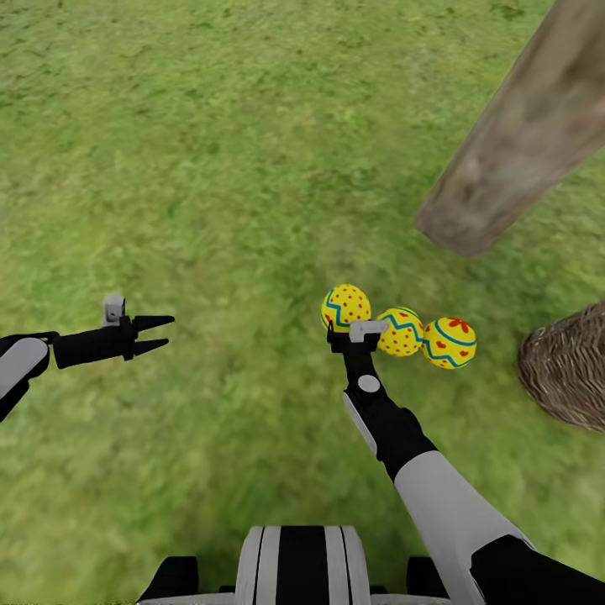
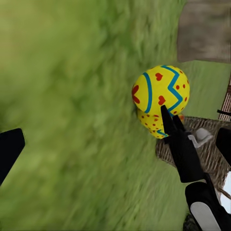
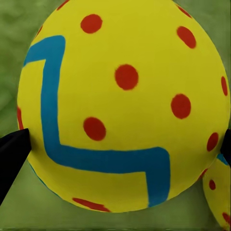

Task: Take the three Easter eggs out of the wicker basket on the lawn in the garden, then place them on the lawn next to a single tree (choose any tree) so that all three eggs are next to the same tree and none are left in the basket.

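Right claw (image 1: 345,326): is being seen closed around the dotted egg (image 1: 345,307), the black fingertips (image 3: 12,154) pressing its two sides in the right wrist view; whether the egg is resting on the grass or being held just above it cannot be told.
Dotted egg: is being shown as yellow with red dots and a blue zigzag band, at the left end of the row of three.
Middle egg (image 1: 402,331): is lying just beside the dotted egg, touching or nearly touching it.
Third egg (image 1: 449,342): is lying against the middle egg on the side toward the bark-covered tree trunk, painted with red hearts and blue bands.
Lawn (image 1: 210,168): is being seen under all three eggs as mottled green grass.
Tree trunk (image 1: 521,134): is rising from the grass near the eggs, beyond them.
Bark-covered tree trunk: is standing on the grass to the right of the third egg, a little apart from it.
Left claw (image 1: 160,332): is being held open and empty above the grass, well apart from the eggs.
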